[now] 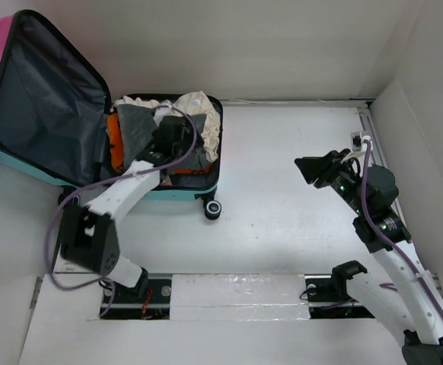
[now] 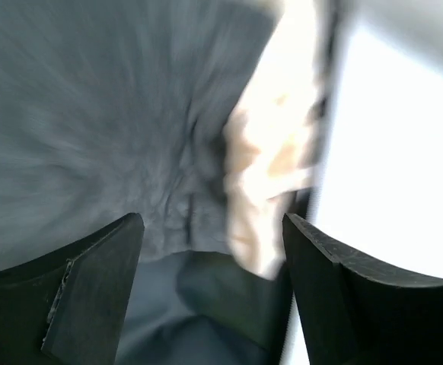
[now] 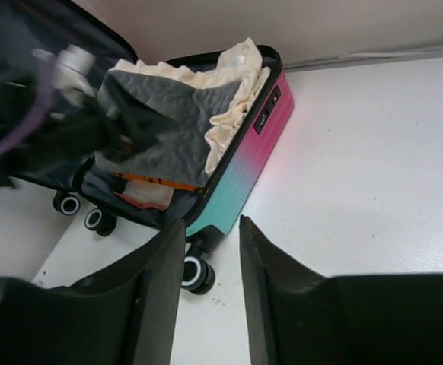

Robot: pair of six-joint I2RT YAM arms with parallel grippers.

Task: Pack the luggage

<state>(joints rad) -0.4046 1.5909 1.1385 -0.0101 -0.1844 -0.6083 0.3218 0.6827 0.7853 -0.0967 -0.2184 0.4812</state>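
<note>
the luggage [image 1: 177, 193] sits at the far left of the table [image 1: 282, 220], lying flat and unzipped. its lid [image 1: 43, 99] is propped up on the left and shows the dark grey lining. the outer shell fades from pink to teal, and a black and white wheel [image 1: 212, 209] sticks out at the near corner.

the bottom half is stuffed pretty full. a grey quilted garment [image 3: 168, 114] lies on top, a cream garment [image 3: 233, 84] is bunched along the far side, and something orange [image 1: 113, 138] peeks out at the left edge.

the left arm reaches right into the case. the left gripper [image 2: 212, 224] is down over the clothes with its 2 fingers spread wide and nothing between them, just the grey and cream fabric beneath. that wrist view is really blurry, so i can't tell if the fingertips actually touch the cloth.

the right gripper [image 3: 210, 224] hangs in the air over on the right side of the table, well apart from the suitcase and aimed toward it. its fingers are only a little way apart, with a narrow gap, and it has hold of nothing.
</note>
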